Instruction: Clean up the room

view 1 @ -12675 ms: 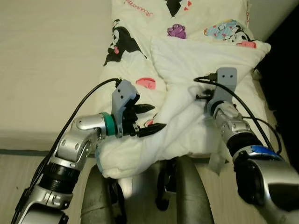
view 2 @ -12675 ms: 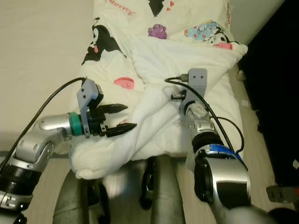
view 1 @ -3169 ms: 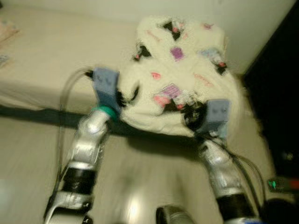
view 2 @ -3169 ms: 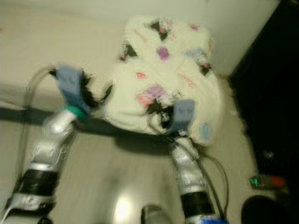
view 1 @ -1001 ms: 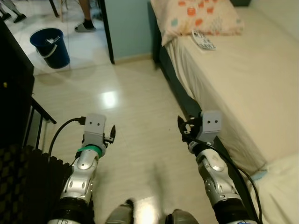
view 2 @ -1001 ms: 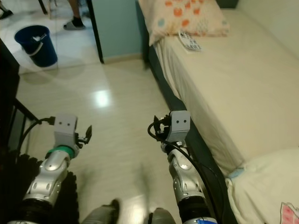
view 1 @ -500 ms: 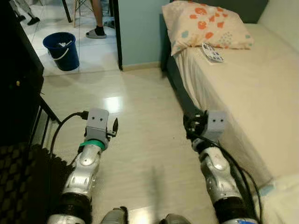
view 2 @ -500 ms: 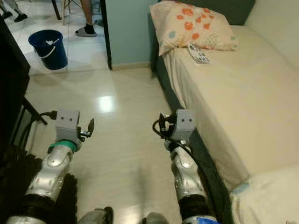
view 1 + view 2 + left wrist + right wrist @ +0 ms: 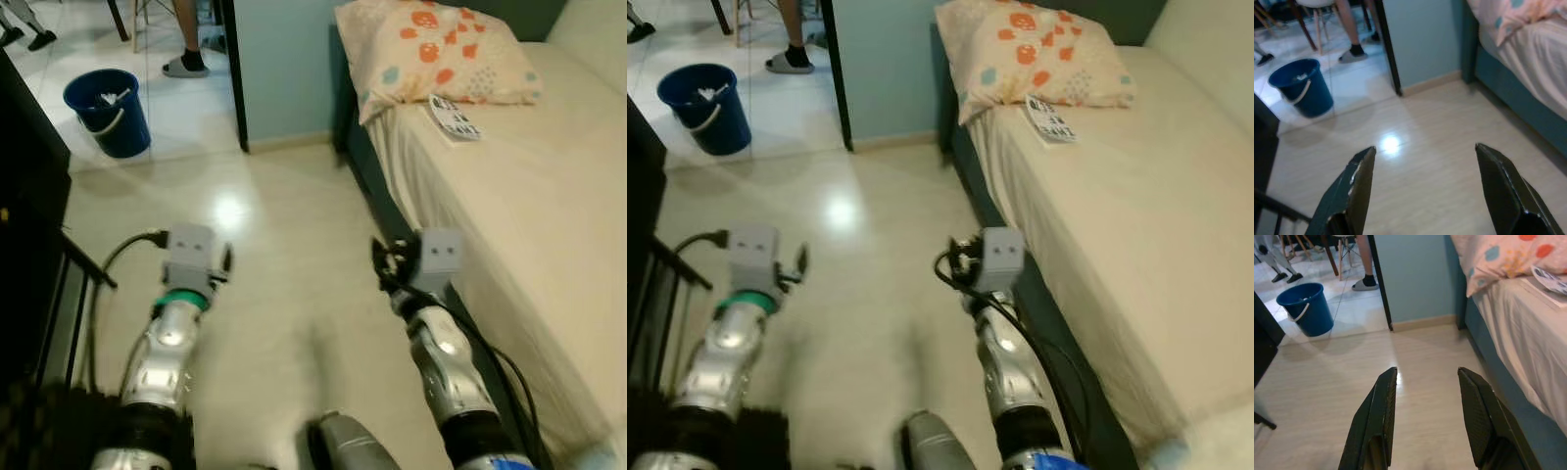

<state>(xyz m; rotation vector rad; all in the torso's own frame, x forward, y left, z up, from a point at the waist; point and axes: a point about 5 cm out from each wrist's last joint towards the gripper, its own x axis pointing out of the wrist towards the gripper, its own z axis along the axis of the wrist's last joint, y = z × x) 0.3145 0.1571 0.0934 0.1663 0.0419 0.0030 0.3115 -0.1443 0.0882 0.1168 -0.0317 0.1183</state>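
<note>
Both grippers — left (image 9: 1422,188) and right (image 9: 1427,418) — hung released, empty, over the floor (image 9: 284,245) at lower frame; bed (image 9: 519,206) right.

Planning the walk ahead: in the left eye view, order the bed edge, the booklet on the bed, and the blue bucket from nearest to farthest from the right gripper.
From the right gripper:
1. Bed: its near edge runs just beside the gripper, on the robot's right.
2. Booklet: ahead on the bed, by the pillow.
3. Blue bucket: far ahead-left, past the doorway.
</note>
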